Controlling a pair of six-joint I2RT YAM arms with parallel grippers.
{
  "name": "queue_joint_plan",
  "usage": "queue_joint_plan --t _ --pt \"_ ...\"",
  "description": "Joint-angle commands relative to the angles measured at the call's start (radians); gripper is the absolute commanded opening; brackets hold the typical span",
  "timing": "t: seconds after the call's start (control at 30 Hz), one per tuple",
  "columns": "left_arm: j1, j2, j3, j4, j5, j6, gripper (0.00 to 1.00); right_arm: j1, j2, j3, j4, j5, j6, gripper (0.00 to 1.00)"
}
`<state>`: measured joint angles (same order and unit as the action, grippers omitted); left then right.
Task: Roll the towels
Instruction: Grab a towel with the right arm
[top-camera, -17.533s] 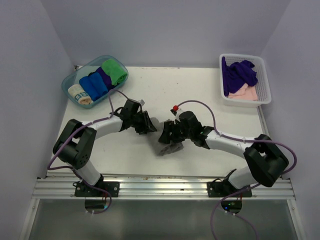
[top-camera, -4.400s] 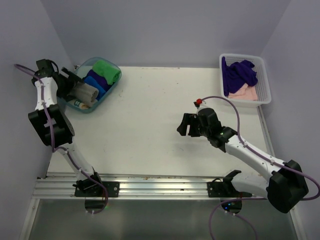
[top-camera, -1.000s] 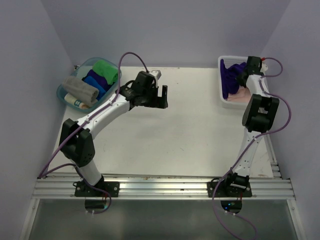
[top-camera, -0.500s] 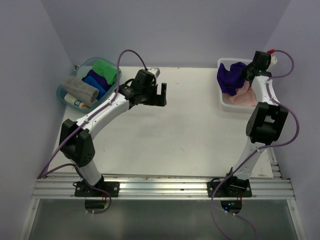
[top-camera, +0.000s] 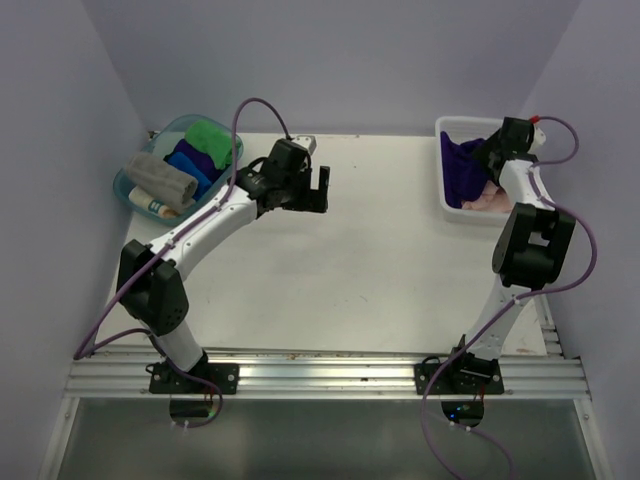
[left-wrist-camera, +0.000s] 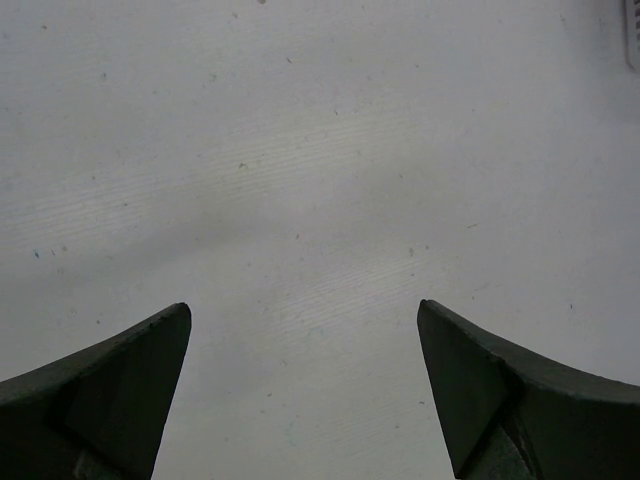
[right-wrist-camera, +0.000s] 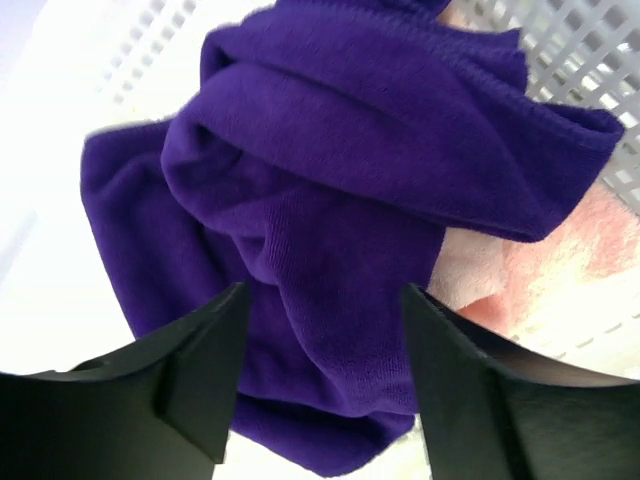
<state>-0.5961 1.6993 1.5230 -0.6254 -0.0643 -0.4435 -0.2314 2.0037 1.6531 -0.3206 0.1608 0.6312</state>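
A dark purple towel (right-wrist-camera: 330, 200) lies crumpled in the white basket (right-wrist-camera: 590, 60), on top of a pale pink towel (right-wrist-camera: 560, 270). My right gripper (right-wrist-camera: 322, 295) hangs open just above the purple cloth, one finger on each side of a fold. From above, the purple towel (top-camera: 462, 170) and pink towel (top-camera: 485, 198) fill the basket (top-camera: 441, 190) at the back right, under the right gripper (top-camera: 487, 152). A rolled grey towel (top-camera: 160, 178) rests on the blue bin's rim. My left gripper (top-camera: 318, 190) is open over bare table (left-wrist-camera: 320, 150), nothing between its fingers (left-wrist-camera: 120, 380).
The blue bin (top-camera: 130, 190) at the back left holds rolled cloths, among them a green one (top-camera: 210, 138) and a blue one (top-camera: 190, 160). Purple walls close in the table on three sides. The right arm stands tall along the table's right edge.
My right gripper has gone from shut to open over the basket, and the purple towel it had lifted has dropped back in. The left arm has hardly moved.
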Motion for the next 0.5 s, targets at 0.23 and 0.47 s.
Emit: queue_joint_plan --t 0.23,0.47 --pt "-0.001 0.010 0.069 -0.002 -0.008 0.025 0.99 0.027 -0.016 0.082 0.002 -0.058 -0.126 0.64" --pt "-0.001 0.010 0.068 -0.007 -0.003 0.023 0.99 0.027 0.179 0.307 -0.129 -0.021 -0.165 0.52"
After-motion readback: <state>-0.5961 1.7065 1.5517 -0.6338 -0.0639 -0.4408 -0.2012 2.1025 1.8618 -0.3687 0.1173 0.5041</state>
